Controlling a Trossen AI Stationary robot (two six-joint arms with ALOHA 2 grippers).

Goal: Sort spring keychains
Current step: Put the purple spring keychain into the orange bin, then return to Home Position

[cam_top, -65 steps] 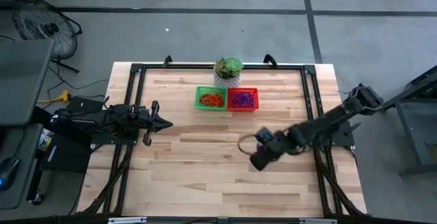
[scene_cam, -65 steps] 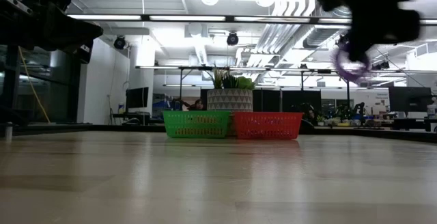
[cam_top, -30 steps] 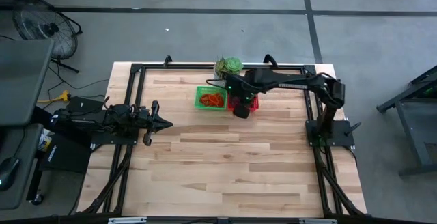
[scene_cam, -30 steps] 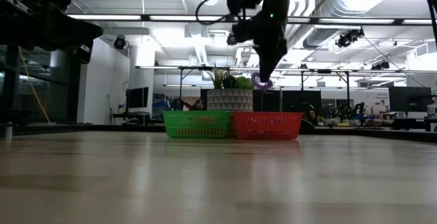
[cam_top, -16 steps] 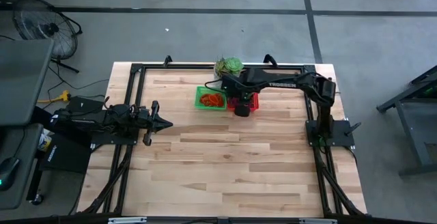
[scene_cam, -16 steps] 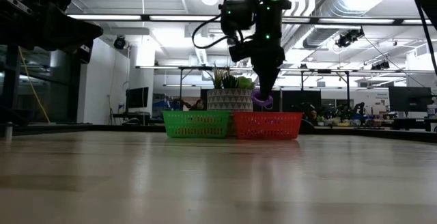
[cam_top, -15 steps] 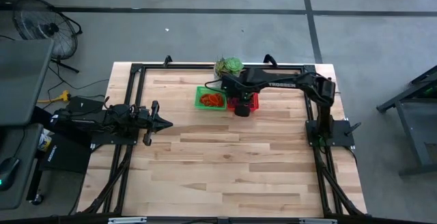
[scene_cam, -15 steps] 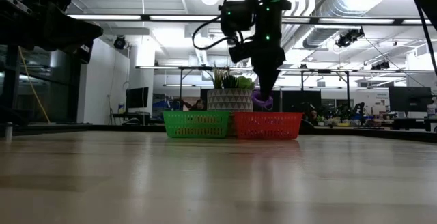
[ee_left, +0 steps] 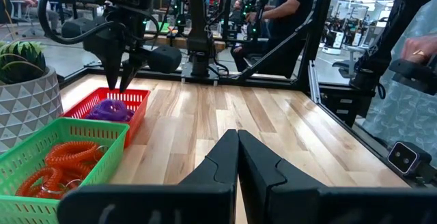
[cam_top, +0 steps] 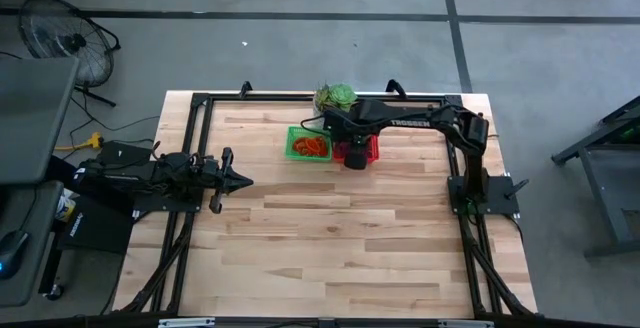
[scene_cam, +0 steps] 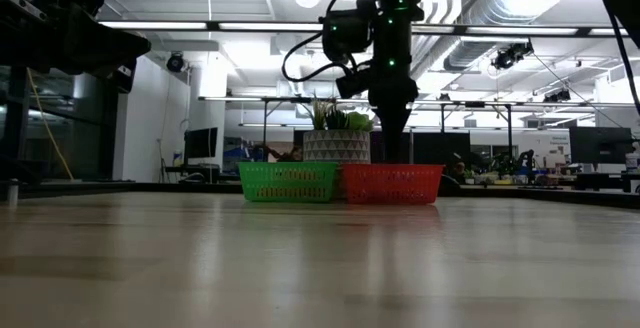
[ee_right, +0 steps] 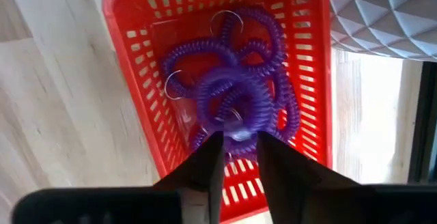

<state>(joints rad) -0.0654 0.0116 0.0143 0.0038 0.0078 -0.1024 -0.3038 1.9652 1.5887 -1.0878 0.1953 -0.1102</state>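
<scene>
The right end effector (ee_right: 237, 157) hangs directly over the red basket (ee_right: 140, 125), fingers pointing down and parted by a narrow gap, with nothing held between them. Just below the fingertips (ee_right: 213, 147) lies a heap of purple spring keychains (ee_right: 235, 98), several coils tangled together with small metal rings showing among them. In the left wrist view the same end effector (ee_left: 126, 80) hovers just above the red basket's (ee_left: 102, 100) rim, its tips apart and the purple coils (ee_left: 108, 110) lying underneath.

On the high view the right end effector (cam_top: 353, 158) sits at about 12 o'clock on the bench (cam_top: 330, 238), near the far edge, with the right arm (cam_top: 420, 123) stretching in from its base at 3 o'clock. The red basket (cam_top: 371, 148) is mostly covered by the arm there. Touching it on the side toward 9 o'clock stands the green basket (cam_top: 308, 145), holding the orange spring keychains (cam_top: 312, 147); from the left wrist they show as a loose orange pile (ee_left: 58, 159) inside the green mesh (ee_left: 95, 145). A potted plant (cam_top: 335, 98) in a patterned white pot stands just behind the two baskets, toward 12 o'clock.

The left end effector (ee_left: 237, 149) waits at 9 o'clock over the bench's edge, its fingers pressed together on nothing and pointing toward 3 o'clock.

Beyond the bench a person (ee_left: 290, 12) in dark clothing sits among other equipment
</scene>
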